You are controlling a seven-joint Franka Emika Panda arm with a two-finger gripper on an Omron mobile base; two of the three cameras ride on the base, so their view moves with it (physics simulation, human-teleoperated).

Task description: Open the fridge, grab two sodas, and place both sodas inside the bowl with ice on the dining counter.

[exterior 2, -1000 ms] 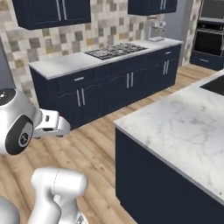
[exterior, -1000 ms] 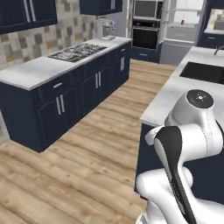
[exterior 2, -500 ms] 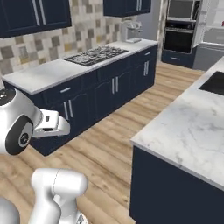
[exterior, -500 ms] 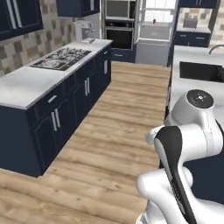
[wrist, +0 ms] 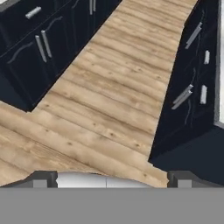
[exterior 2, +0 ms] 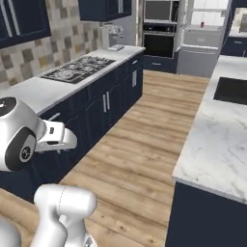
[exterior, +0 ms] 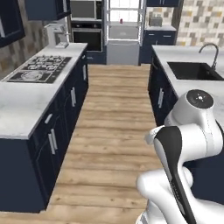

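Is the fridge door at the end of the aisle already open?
Yes, the fridge shows its white interior and shelves, with a small red item on one shelf.

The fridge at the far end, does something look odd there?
The fridge seems to stand open: its white shelves show, with a small red thing, perhaps a soda. Nothing looks spilled or damaged.

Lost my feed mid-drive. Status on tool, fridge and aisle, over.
Tool open, nothing held. Fridge at the aisle's far end, interior showing, one red can visible on a shelf. Wood floor between the counters, nothing in the way.
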